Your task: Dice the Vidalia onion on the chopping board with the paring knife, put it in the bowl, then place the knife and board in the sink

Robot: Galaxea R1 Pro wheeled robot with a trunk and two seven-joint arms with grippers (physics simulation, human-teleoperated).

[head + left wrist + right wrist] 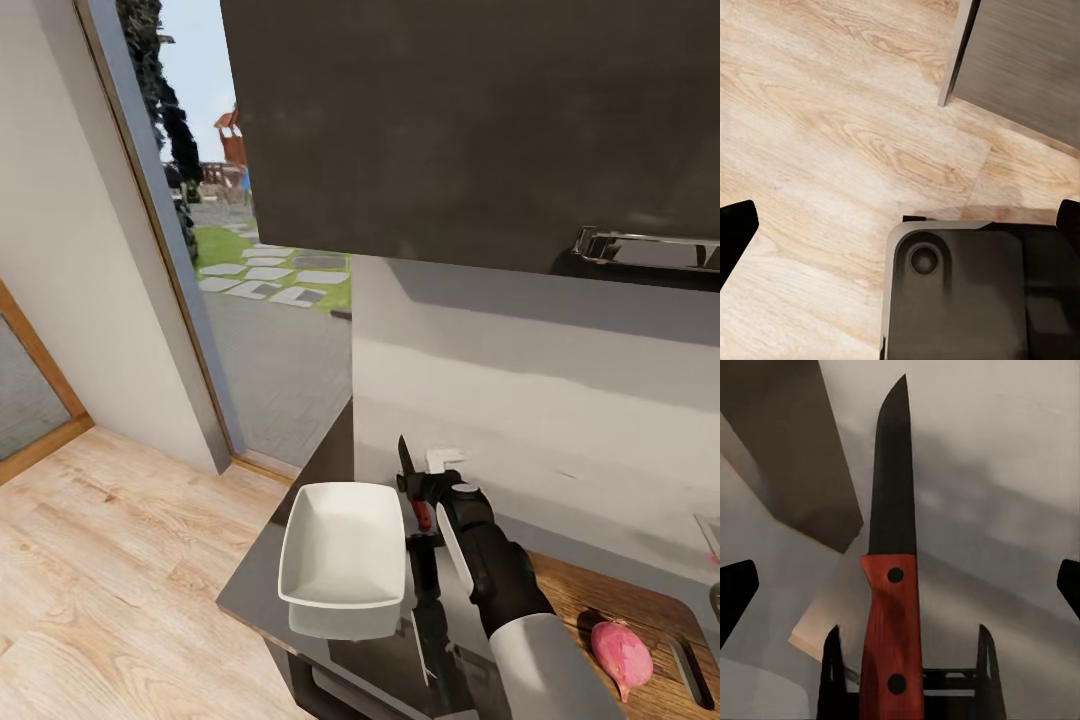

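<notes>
Standing out over the grey bench (262, 560), the right gripper (420, 490) has its fingers wide open on either side of the red handle of the paring knife (405, 462), whose dark blade points up toward the pale wall (540, 400). In the right wrist view the paring knife (892, 585) runs straight along the fingers (832, 667), blade tip farthest from the camera.

The white bowl (343, 545) sits on the bench just beside the gripper, near the bench's end, and its underside reflects in the glossy surface. Further along toward the right, the chopping board (640, 610) lies flat on the bench with the pinkish onion (620, 655) resting on it.

A dark upper cabinet (470, 120) with a chrome handle (645, 248) hangs above the wall. Left of the bench is a light wooden floor (110, 560), a tall glazed opening with a paved path and grass outside (270, 280), and a white wall (70, 250).

In the left wrist view, the left gripper's fingers (735, 232) stand wide apart at the picture's edges, over the wooden floor (832, 135) and part of the robot's dark base (960, 292).
</notes>
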